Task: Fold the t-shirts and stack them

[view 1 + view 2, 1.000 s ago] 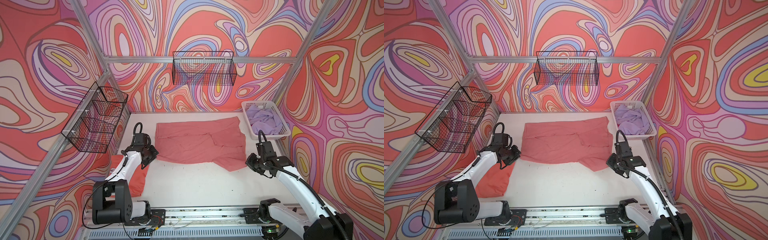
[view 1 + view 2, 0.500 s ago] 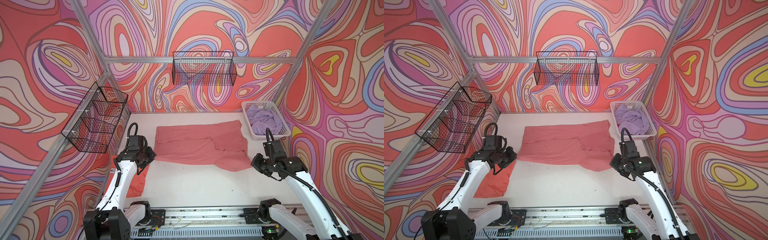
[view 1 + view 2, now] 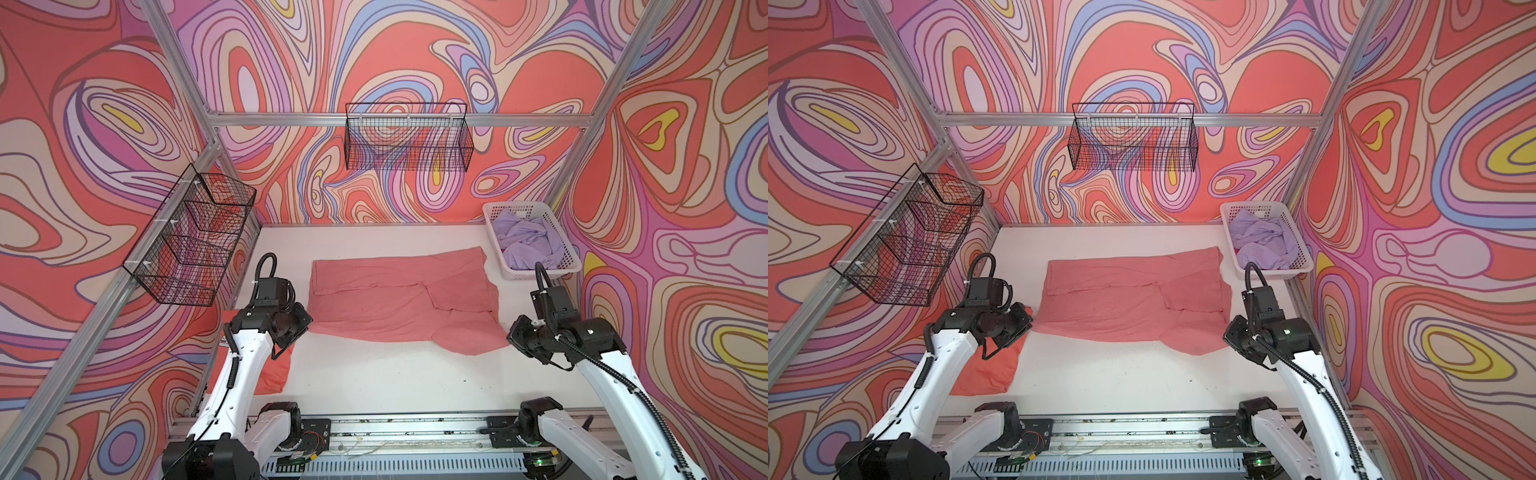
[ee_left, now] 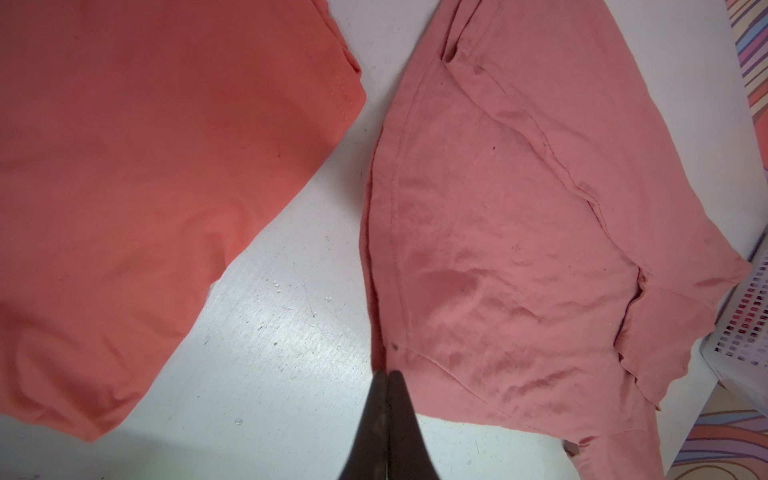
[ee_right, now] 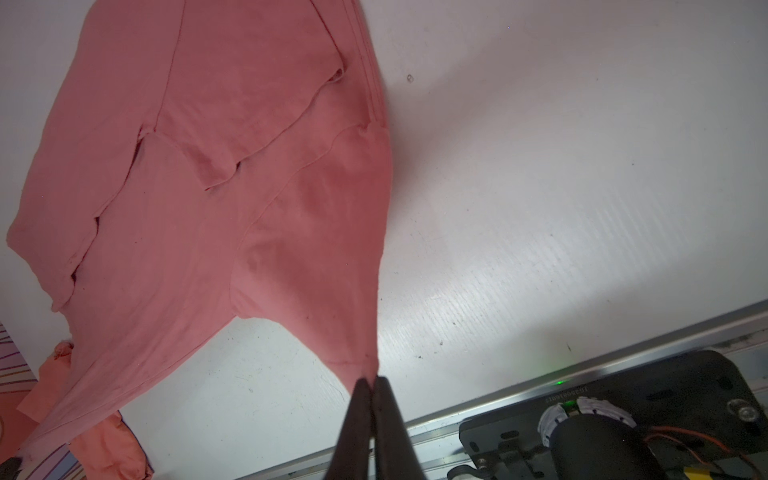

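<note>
The salmon-pink t-shirt (image 3: 399, 303) is lying spread across the middle of the white table (image 3: 374, 386), its long side running left to right, with a flap of cloth doubled over on its far part. The left gripper (image 4: 387, 376) is hanging over the shirt's near left corner with its jaws pressed together. The left wrist view shows the hemmed edge running right up into the tips, so it is pinching that edge. The right gripper (image 5: 374, 381) is working at the near right corner. Its jaws are clamped on a point of the cloth, which is rising taut from the table into them.

The orange-coral t-shirt (image 3: 988, 365) is lying folded at the near left of the table, partly hidden under the left arm in both top views. A wedge of bare table is separating it from the salmon-pink one. The lavender t-shirt (image 3: 528, 245) is sitting crumpled in the white slatted basket (image 3: 515, 205) at the far right, just beside the salmon-pink shirt's far right corner.

One black wire basket (image 3: 407, 137) is hanging on the far wall and another (image 3: 191, 237) on the left wall.
</note>
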Controlling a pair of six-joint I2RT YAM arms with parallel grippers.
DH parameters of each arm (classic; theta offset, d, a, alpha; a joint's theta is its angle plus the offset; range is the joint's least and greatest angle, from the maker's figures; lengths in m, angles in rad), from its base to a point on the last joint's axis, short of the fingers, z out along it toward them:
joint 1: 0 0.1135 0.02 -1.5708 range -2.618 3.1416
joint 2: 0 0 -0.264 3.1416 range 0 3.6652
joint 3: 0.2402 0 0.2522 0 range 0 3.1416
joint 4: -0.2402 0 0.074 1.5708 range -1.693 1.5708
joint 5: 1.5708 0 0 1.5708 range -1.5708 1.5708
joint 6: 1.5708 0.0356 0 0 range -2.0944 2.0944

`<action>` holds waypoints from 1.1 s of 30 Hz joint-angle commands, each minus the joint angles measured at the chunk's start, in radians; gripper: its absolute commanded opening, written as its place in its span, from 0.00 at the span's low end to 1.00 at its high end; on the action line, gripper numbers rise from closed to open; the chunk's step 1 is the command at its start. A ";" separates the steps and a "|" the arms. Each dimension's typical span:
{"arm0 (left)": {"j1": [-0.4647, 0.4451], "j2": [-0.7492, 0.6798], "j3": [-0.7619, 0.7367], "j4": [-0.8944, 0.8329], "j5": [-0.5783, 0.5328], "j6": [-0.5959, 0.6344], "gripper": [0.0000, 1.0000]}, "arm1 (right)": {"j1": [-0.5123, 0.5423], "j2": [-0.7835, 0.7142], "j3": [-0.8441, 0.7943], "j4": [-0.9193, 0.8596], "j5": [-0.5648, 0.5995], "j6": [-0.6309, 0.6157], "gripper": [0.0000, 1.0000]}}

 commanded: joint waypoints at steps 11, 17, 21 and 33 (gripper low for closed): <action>-0.002 0.384 0.203 0.180 0.019 0.031 0.00 | -0.006 0.550 0.280 0.368 0.032 -0.229 0.00; 0.005 0.568 0.348 0.193 0.007 0.072 0.00 | -0.042 0.793 0.525 0.374 0.051 -0.335 0.00; 0.017 0.647 0.367 0.195 0.006 0.086 0.00 | -0.063 0.899 0.605 0.385 0.045 -0.368 0.00; 0.027 0.669 0.345 0.234 -0.006 0.067 0.00 | -0.087 1.012 0.699 0.414 0.028 -0.394 0.00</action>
